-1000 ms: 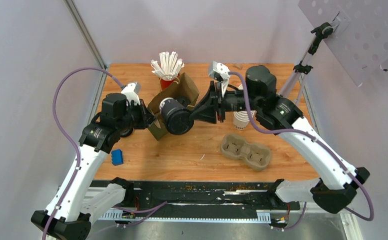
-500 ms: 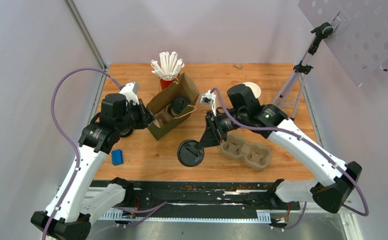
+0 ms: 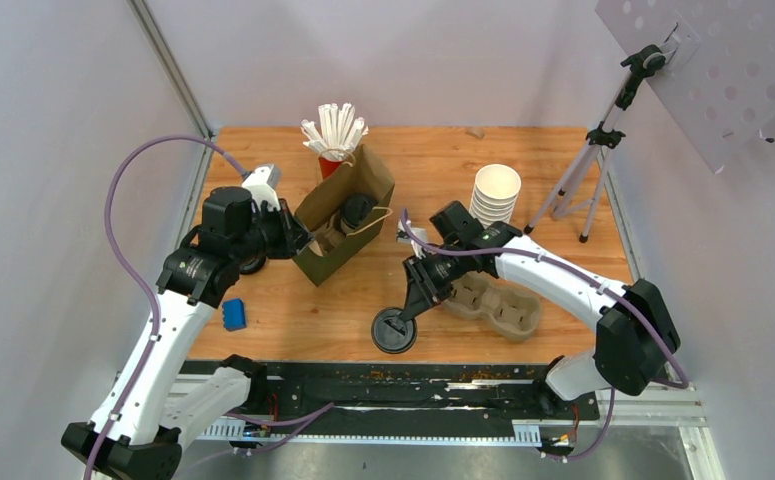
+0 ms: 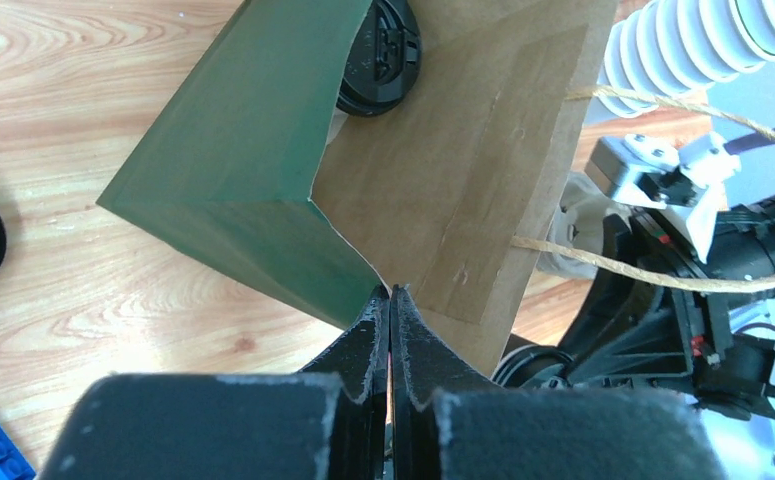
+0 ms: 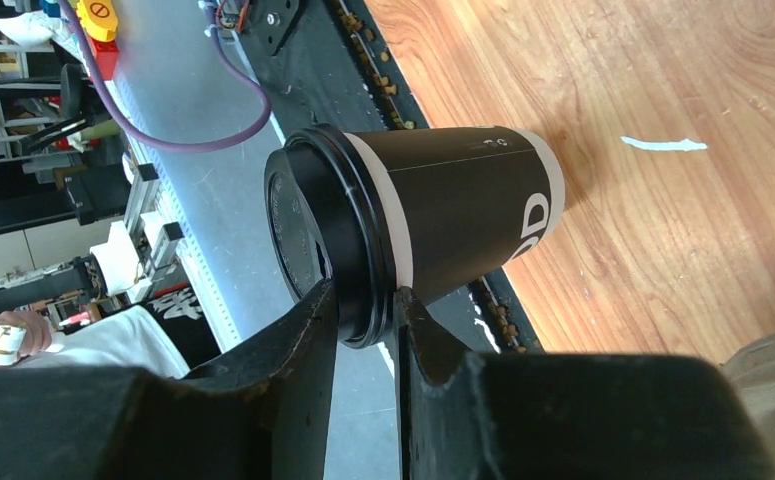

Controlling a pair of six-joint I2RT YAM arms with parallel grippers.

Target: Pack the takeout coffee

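right gripper [image 5: 363, 300]: your jaws stand narrowly parted, clamped on the lid rim of the dark-sleeved takeout coffee cup [image 5: 443, 235], which is white-banded paper with a round black plastic sip lid.
where that cup is: at the near edge of the wooden worktop [image 3: 293, 320], well apart from the bag and just beside the grey moulded-pulp cup carrier [image 3: 493, 303]. you cannot tell whether its base touches the wood.
left gripper [image 4: 390, 295]: fully closed, pinching the rim of the green-and-brown paper bag [image 4: 253, 150] so its mouth stands open.
done: one black-lidded cup [image 3: 356, 212] already sits inside the bag, as far as you can see.
left: by my reckoning you're about midway. the held cup has to cross to the bag and go down beside the first.
watch: a hold on the lid alone could pull the lid off.
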